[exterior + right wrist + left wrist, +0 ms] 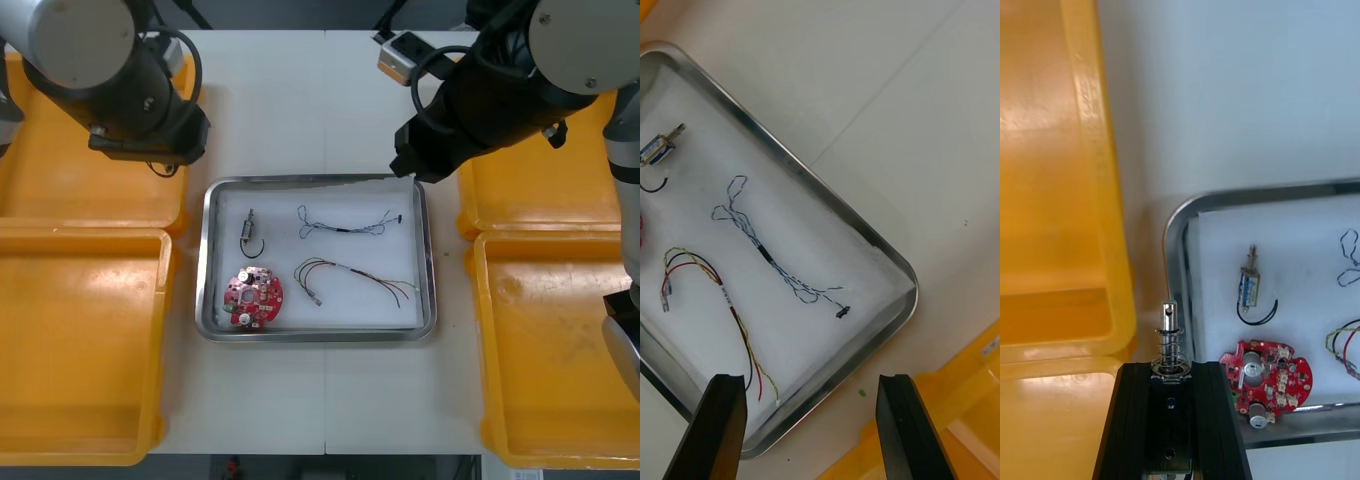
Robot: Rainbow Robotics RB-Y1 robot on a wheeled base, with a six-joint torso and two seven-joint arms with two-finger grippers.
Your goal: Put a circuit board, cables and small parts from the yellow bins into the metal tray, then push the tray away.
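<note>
the left gripper (pixel 1171 369) is clamped on a small metal part (pixel 1169 334), which sits between a yellow bin (pixel 1052 187) and the metal tray (pixel 1174 247). the right gripper (pixel 809 382), fingers spread, hangs over the tray's corner near the red and yellow cable (pixel 730 300).

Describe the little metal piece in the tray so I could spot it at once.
Find the metal tray between the yellow bins. In its far left quarter, just beyond the round red circuit board, lies a small metal part. It is a short metal block trailing a black wire, unlike the thin cables to its right and the sprung part held in the left tool.
</note>
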